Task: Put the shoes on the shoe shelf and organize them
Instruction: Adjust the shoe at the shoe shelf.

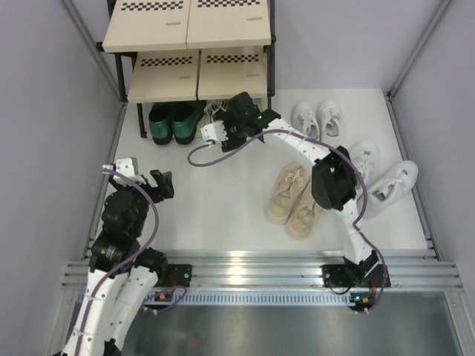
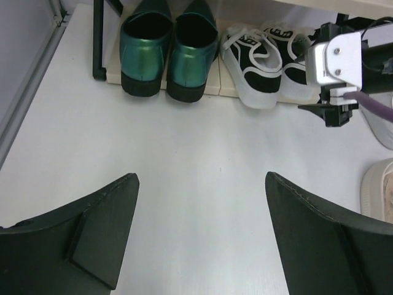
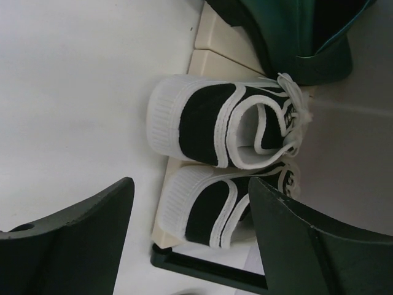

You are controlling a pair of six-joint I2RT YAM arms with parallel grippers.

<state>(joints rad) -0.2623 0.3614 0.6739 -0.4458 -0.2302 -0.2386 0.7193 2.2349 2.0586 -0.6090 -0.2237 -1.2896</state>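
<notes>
Two pairs are sitting on the bottom board of the shoe shelf (image 1: 148, 33): the dark green shoes (image 1: 172, 120) toward its left post and the black-and-white sneakers (image 3: 215, 123) just beside them, heels pointing out at the board's front edge. At those heels the right gripper (image 3: 190, 184) is hovering with its fingers (image 3: 73, 233) spread apart, clamping nothing. The left gripper (image 2: 201, 177) is hanging wide apart too, well in front of the shelf over the table (image 1: 215, 193). Off the shelf, to its right and front, the beige sneakers (image 1: 293, 196), small white sneakers (image 1: 318, 117) and larger white sneakers (image 1: 382, 174) are lying on the table.

All of them are probably handling light, with soft uppers giving under a pinch and stiffer rubber soles, so the heel collar or the sole walls are looking like the safest hold.

Toes of the shelved pairs are hiding under the boards above, and one finger is cutting off part of the lower sneaker in the right wrist view.
</notes>
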